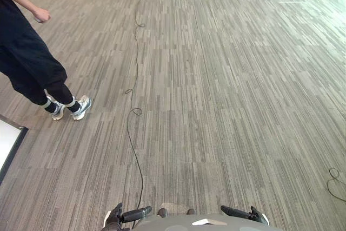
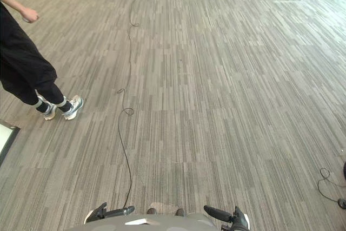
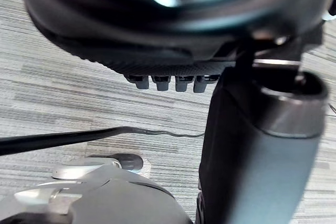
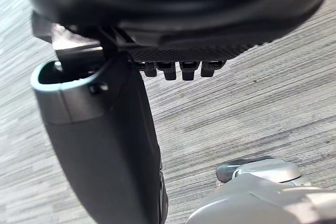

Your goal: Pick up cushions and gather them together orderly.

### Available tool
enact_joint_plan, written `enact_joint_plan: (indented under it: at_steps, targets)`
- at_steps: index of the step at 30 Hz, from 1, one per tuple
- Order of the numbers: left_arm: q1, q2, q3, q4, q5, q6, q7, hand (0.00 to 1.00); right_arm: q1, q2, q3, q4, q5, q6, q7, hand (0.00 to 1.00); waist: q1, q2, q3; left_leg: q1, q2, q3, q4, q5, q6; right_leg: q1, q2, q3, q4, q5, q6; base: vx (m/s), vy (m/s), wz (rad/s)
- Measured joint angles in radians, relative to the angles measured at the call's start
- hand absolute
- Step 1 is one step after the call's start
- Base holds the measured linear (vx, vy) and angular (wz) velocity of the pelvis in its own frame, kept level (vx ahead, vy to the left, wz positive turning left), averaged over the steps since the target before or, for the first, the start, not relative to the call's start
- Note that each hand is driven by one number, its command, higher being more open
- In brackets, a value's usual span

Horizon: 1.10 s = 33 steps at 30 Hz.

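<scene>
left hand point(image 1: 117, 217), right hand point(image 1: 254, 216) — fingers point(image 3: 160, 82) straight, relaxed, over carpet point(image 1: 216, 79), person point(image 1: 27, 58) left

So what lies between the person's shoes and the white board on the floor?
Only bare carpet lies between the shoes and the white board, as the left eye view shows.

Both hands low and open.
Left hand point(image 1: 125, 216) and right hand point(image 1: 241, 212) hung close before the body, fingers straight, pointing inward.
</scene>
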Motion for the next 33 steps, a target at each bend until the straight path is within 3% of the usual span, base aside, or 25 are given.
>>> enact_joint_plan:
  at_steps: [14,33]
  targets:
    - [-0.087,-0.030,0.021,0.015,0.009,-0.013,-0.004,1.00,-0.115,0.042,-0.062,0.033,-0.021,0.003,0.015,1.00,-0.001,0.023,0.030,0.053,-0.010,-0.001,-0.051,0.000,0.000,0.072,-0.008,-0.005,-0.088,0.033,0.017,0.03,0.029,0.00]
    - [-0.107,-0.018,0.010,0.029,0.010,-0.010,-0.016,1.00,-0.129,0.041,-0.058,0.048,-0.020,0.007,0.024,1.00,-0.003,0.007,0.047,0.066,-0.027,-0.022,-0.071,0.005,0.008,0.104,-0.020,-0.030,-0.139,0.042,0.020,-0.03,0.015,0.04]
